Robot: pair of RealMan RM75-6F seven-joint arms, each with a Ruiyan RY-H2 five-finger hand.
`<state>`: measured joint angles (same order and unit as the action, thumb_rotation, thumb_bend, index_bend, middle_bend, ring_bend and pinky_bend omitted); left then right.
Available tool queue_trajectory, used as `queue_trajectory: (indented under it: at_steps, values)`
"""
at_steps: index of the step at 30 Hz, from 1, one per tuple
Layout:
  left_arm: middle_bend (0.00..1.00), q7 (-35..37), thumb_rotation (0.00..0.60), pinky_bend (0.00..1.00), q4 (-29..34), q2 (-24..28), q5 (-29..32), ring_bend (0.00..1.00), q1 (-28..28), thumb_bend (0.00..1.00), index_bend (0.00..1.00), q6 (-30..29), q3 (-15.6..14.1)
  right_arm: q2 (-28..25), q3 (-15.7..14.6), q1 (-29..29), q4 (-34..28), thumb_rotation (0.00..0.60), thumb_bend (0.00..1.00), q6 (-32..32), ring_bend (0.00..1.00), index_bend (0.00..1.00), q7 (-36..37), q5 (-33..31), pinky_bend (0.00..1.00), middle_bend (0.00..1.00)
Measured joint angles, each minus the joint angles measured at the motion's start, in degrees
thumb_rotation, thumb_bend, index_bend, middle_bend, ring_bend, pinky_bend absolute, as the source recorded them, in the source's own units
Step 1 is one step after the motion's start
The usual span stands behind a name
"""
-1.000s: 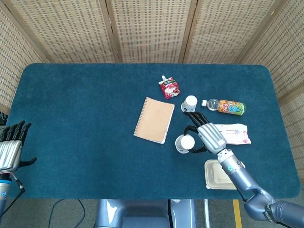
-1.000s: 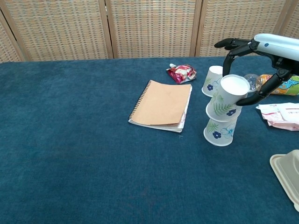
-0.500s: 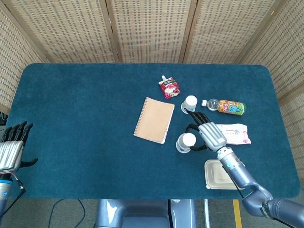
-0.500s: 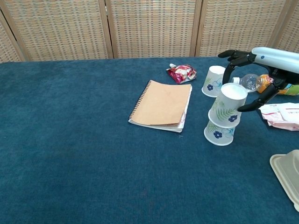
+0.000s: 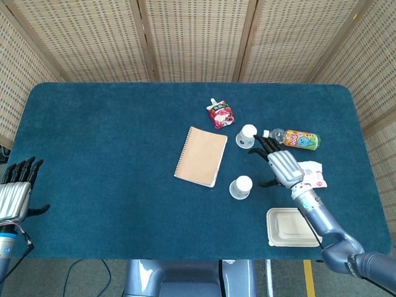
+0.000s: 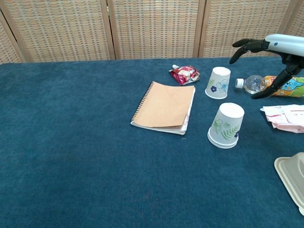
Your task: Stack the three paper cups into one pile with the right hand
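Note:
Two paper cups sit upside down, one nested over the other, as a short stack (image 5: 241, 187) (image 6: 226, 126) right of the notebook. A third cup (image 5: 247, 135) (image 6: 218, 82) with a blue flower print stands upside down by itself behind the stack. My right hand (image 5: 283, 165) (image 6: 279, 47) hovers to the right of both, above the bottle, with its fingers spread and nothing in it. It is apart from the cups. At the table's near left edge my left hand (image 5: 15, 193) is held with straight fingers and is empty.
A tan spiral notebook (image 5: 201, 156) (image 6: 165, 107) lies left of the cups. A red pouch (image 5: 219, 114) (image 6: 185, 74) lies behind them. To the right are a lying bottle (image 5: 294, 138) (image 6: 273, 84), a wipes pack (image 5: 311, 173) (image 6: 285, 116) and a beige food box (image 5: 289, 228) (image 6: 292, 176).
My right hand has let go of the upper cup, which slid fully down over the lower one. The hand has drawn away to the right and back, toward the bottle.

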<state>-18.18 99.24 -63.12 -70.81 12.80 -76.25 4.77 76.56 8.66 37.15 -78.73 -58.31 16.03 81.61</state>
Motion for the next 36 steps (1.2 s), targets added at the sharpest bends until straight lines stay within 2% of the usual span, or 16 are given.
queue_trajectory:
  at_steps: [7, 15, 25, 36]
  values:
    - [0.0, 1.29, 0.6, 0.02, -1.18, -0.79, -1.48, 0.0, -0.11, 0.01, 0.0, -1.18, 0.24, -0.45, 2.99, 3.47, 3.29, 0.6, 0.2, 4.83, 0.0, 0.29, -2.31, -3.9, 0.0, 0.01]
    - [0.0, 1.04, 0.6, 0.02, -1.4, -0.98, -1.93, 0.0, -0.55, 0.01, 0.0, -2.62, 0.55, 1.92, 5.32, 7.88, 9.93, 0.6, 0.2, 9.83, 0.0, 0.33, -6.24, -7.44, 0.0, 0.03]
    - [0.0, -0.02, 0.6, 0.02, -3.61, -2.44, 0.21, 0.0, 0.42, 0.01, 0.0, -0.53, 1.05, 8.95, 7.0, 14.1, 22.87, 0.6, 0.2, 16.94, 0.0, 0.33, -9.73, -11.26, 0.0, 0.03]
    - [0.0, -0.66, 0.6, 0.02, -4.92, -3.17, 2.15, 0.0, 1.25, 0.01, 0.0, 1.13, 1.64, 17.58, 6.87, 19.49, 38.21, 0.6, 0.2, 24.27, 0.0, 0.35, -9.77, -12.55, 0.0, 0.03]
